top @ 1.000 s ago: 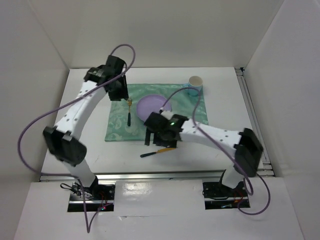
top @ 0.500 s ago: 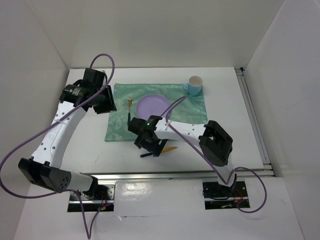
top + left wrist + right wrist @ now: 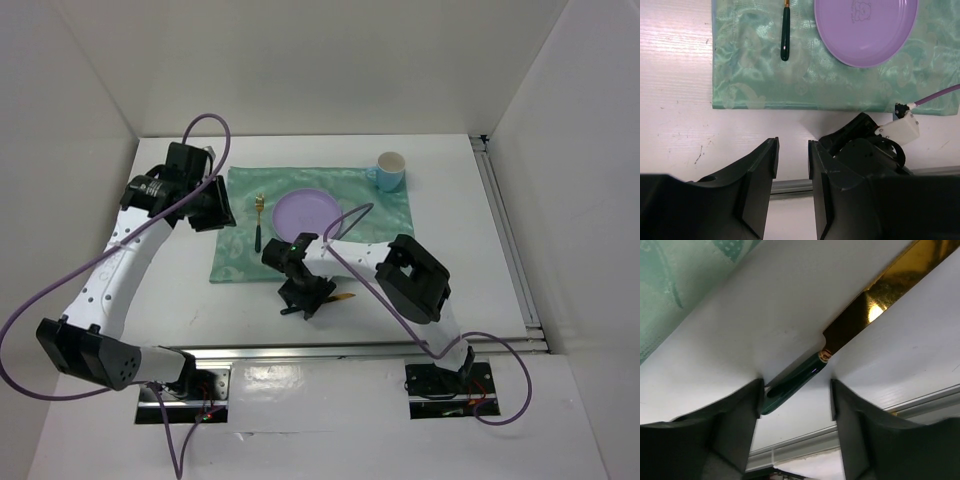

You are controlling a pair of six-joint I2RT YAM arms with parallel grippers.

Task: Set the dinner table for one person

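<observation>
Right claw (image 3: pixel 796 385) low over the knife (image 3: pixel 855 325), jaws apart astride its green handle, nothing clamped yet. Knife lies on the dinner table (image 3: pixel 470 260) by the front rail (image 3: pixel 350 350), off the mat (image 3: pixel 235 255). I read this as the knife pick-up. Next: pinch the handle squarely (it lies slantwise), lift, set beside the plate (image 3: pixel 305 210). Left claw (image 3: pixel 792 145) parted, empty.

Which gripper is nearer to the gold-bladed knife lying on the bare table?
Right. The right gripper straddles the knife at its green handle; the left gripper hangs near the teal mat at its left edge, well away.
</observation>
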